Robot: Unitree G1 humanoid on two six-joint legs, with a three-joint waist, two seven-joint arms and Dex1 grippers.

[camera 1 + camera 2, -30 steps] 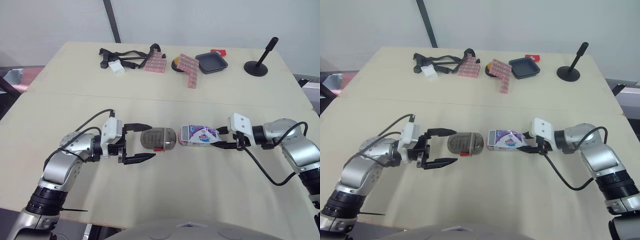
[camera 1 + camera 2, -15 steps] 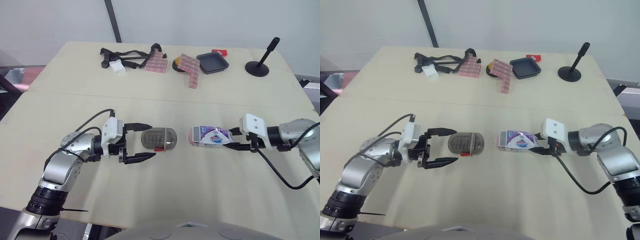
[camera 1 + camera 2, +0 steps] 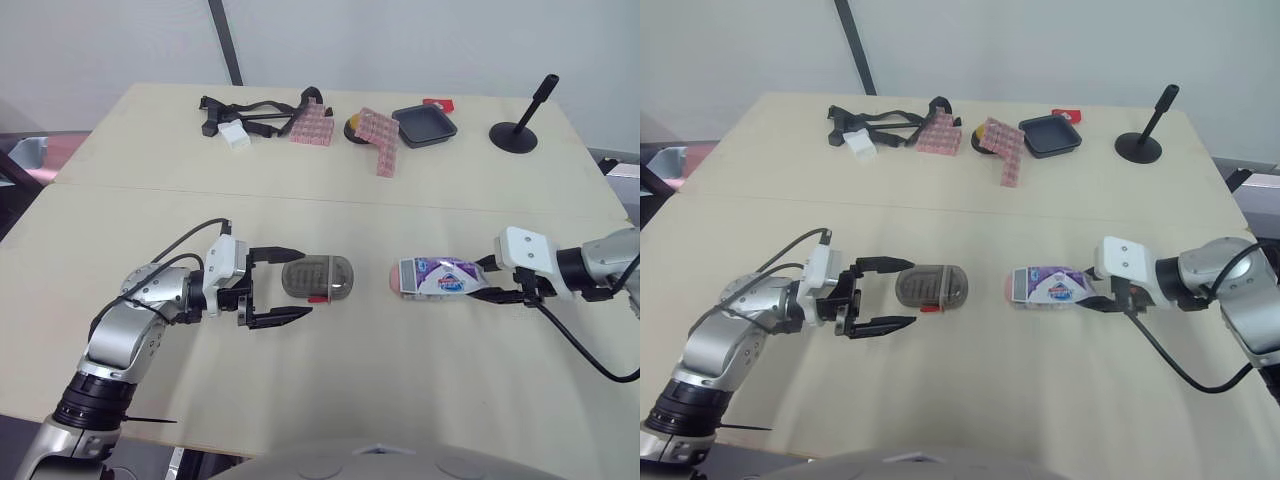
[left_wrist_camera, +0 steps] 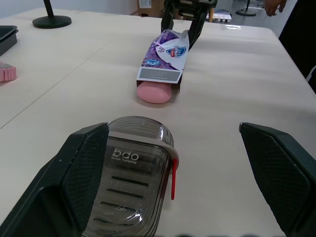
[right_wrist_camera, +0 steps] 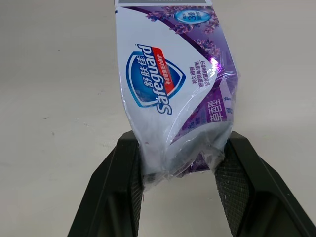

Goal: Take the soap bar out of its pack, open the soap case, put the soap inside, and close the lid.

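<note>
The pack is squeezed at its closed end by the right gripper. The pink soap is seen poking out of the open end. The case is laid shut on the table, between the spread fingers of the left gripper.

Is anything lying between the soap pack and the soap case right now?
Nothing visible. Only bare table separates the soap pack, its pink soap bar poking out, from the soap case at the left gripper.
</note>
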